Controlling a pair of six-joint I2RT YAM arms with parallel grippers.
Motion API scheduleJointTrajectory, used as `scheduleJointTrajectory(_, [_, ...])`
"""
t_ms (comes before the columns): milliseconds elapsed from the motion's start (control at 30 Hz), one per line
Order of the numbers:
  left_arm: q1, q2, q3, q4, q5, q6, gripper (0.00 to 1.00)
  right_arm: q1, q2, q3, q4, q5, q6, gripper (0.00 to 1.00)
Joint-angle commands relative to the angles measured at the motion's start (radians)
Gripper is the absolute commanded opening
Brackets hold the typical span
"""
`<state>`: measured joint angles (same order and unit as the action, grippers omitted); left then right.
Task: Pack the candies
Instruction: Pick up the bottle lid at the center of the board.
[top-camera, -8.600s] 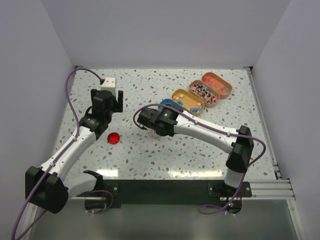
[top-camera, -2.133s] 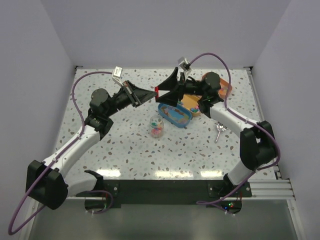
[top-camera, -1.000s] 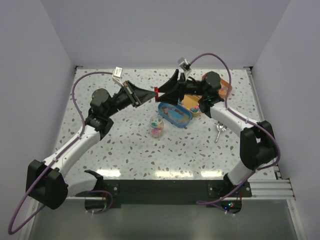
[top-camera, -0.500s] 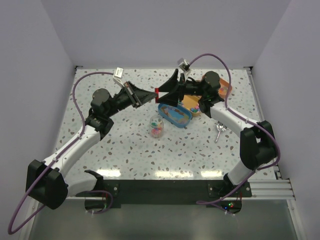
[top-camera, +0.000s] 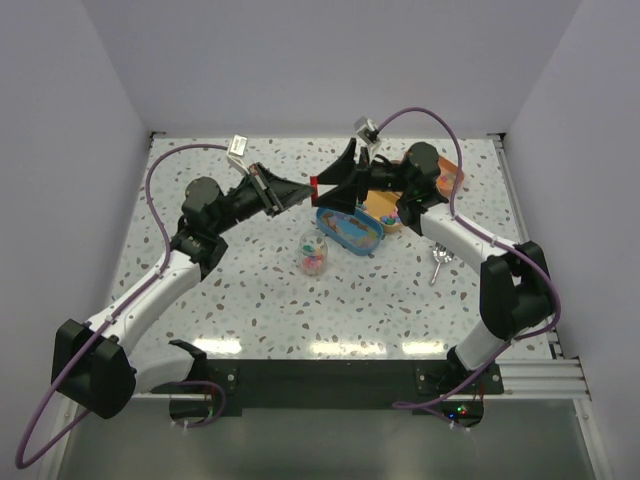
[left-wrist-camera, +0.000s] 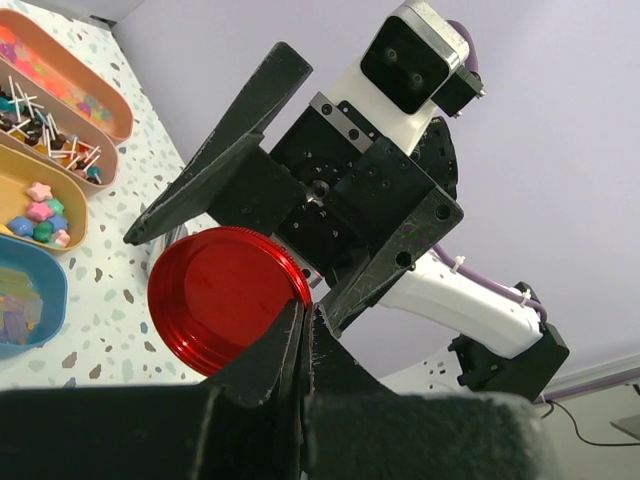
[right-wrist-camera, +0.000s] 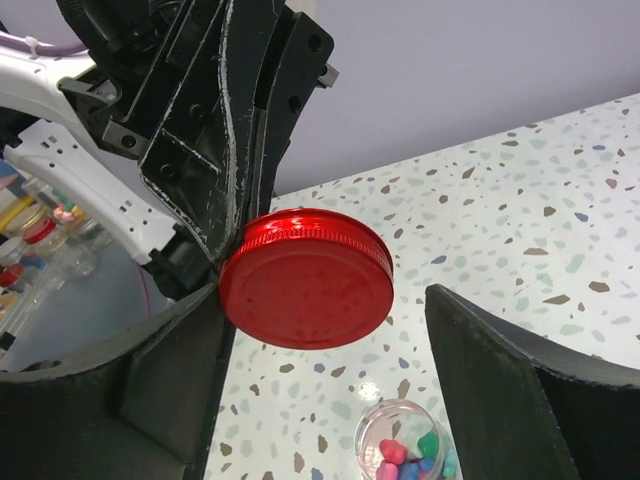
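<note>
My right claw (right-wrist-camera: 320, 300) is closing around the lid (right-wrist-camera: 305, 278) to take it from the left claw (left-wrist-camera: 303, 320) for capping the jar (right-wrist-camera: 368, 432) of candies (right-wrist-camera: 400, 458) on the table (right-wrist-camera: 520, 220) below.

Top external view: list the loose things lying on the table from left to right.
clear jar holding candies → blue tin → metal scoop
</note>
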<state>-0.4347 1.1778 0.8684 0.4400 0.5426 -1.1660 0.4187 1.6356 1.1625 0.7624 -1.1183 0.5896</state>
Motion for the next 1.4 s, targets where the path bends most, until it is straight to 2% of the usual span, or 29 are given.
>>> scheduleJointTrajectory(0, [-0.012, -0.007, -0.003, 0.02, 0.008, 0.02, 0.0, -0.001, -0.011, 0.023, 0.011, 0.009, -0.027, 0.78])
scheduleJointTrajectory(200, [-0.013, -0.015, -0.006, -0.001, -0.004, 0.04, 0.0, -0.001, -0.025, 0.023, -0.041, 0.021, -0.062, 0.57])
scheduleJointTrajectory(267, [-0.013, -0.02, -0.008, -0.003, -0.007, 0.046, 0.0, -0.003, -0.033, 0.02, -0.075, 0.026, -0.091, 0.55])
scheduleJointTrajectory(300, [-0.013, -0.02, -0.009, -0.003, -0.006, 0.046, 0.0, -0.001, -0.036, 0.019, -0.075, 0.026, -0.094, 0.48])
scheduleJointTrajectory(400, [-0.013, -0.024, -0.008, -0.003, -0.004, 0.049, 0.01, 0.0, -0.042, 0.017, -0.095, 0.028, -0.106, 0.42])
scheduleJointTrajectory(433, [-0.013, -0.024, -0.008, -0.007, -0.004, 0.052, 0.04, -0.001, -0.045, 0.017, -0.104, 0.031, -0.114, 0.4])
scheduleJointTrajectory(533, [-0.013, -0.032, -0.006, -0.023, -0.009, 0.069, 0.0, -0.001, -0.052, 0.02, -0.161, 0.031, -0.158, 0.35])
scheduleJointTrajectory(600, [-0.013, -0.035, -0.006, -0.03, -0.012, 0.074, 0.0, -0.001, -0.056, 0.023, -0.187, 0.031, -0.177, 0.28])
scheduleJointTrajectory(667, [-0.013, -0.041, -0.009, -0.037, -0.015, 0.08, 0.0, 0.0, -0.06, 0.025, -0.216, 0.031, -0.2, 0.27])
scheduleJointTrajectory(733, [-0.012, -0.044, -0.012, -0.04, -0.013, 0.083, 0.0, -0.001, -0.063, 0.026, -0.247, 0.034, -0.218, 0.19])
scheduleJointTrajectory(767, [-0.012, -0.044, -0.011, -0.041, -0.015, 0.085, 0.0, -0.001, -0.066, 0.029, -0.259, 0.035, -0.226, 0.18])
scheduleJointTrajectory(833, [-0.012, -0.046, -0.014, -0.046, -0.016, 0.095, 0.08, 0.0, -0.071, 0.031, -0.299, 0.044, -0.253, 0.17])
scheduleJointTrajectory(967, [-0.01, -0.053, -0.02, -0.063, -0.03, 0.115, 0.09, -0.001, -0.079, 0.055, -0.409, 0.057, -0.327, 0.13])
scheduleJointTrajectory(1067, [-0.006, -0.058, -0.028, -0.064, -0.035, 0.117, 0.21, -0.001, -0.082, 0.058, -0.448, 0.064, -0.35, 0.12])
scheduleJointTrajectory(1267, [0.013, -0.07, -0.032, -0.092, -0.036, 0.138, 0.29, 0.0, -0.077, 0.091, -0.595, 0.089, -0.444, 0.1])
scheduleJointTrajectory(1367, [0.025, -0.084, -0.032, -0.129, -0.05, 0.167, 0.39, 0.002, -0.069, 0.127, -0.737, 0.126, -0.533, 0.08])
